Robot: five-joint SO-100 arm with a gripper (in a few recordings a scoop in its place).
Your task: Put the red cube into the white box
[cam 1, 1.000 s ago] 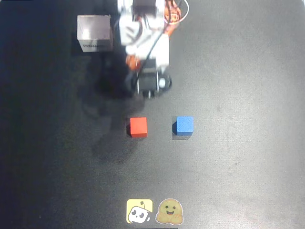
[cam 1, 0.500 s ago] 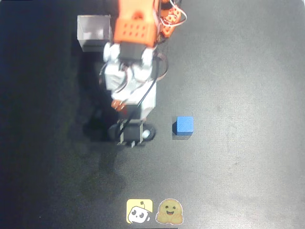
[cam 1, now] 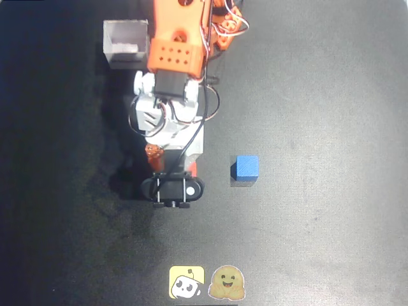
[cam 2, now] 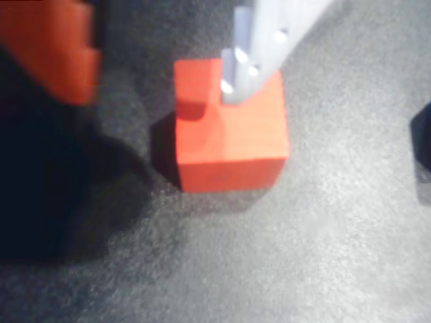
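A: From overhead, where does everything sit?

B: Take the blue cube (cam 1: 245, 168) as the marker. The arm (cam 1: 172, 76) reaches down the dark mat (cam 1: 319, 95), and its gripper (cam 1: 172, 191) hangs to the left of the blue cube, at about the same level. The white box (cam 1: 125, 43) is well up and to the left of it, next to the arm's base. Two stickers (cam 1: 207, 282) lie below, at the mat's bottom edge. From up there the arm's head covers the spot beneath it.

A: And at the wrist?

B: The red cube (cam 2: 229, 128) sits flat on the mat. The pale finger (cam 2: 259, 47) comes down over its top right part; the orange finger (cam 2: 50, 47) stands off to the cube's left with bare mat between. So the gripper is spread wide and holds nothing.

A: How should the grab go?

B: I'd say shift right first, so the pale finger clears the cube's right face instead of landing on top. Then lower and close squarely on the flat sides.

A: Surfaces?

B: The cube is matte with crisp edges, likely easy to grip. The mat looks grainy and dull. The box has thin walls.
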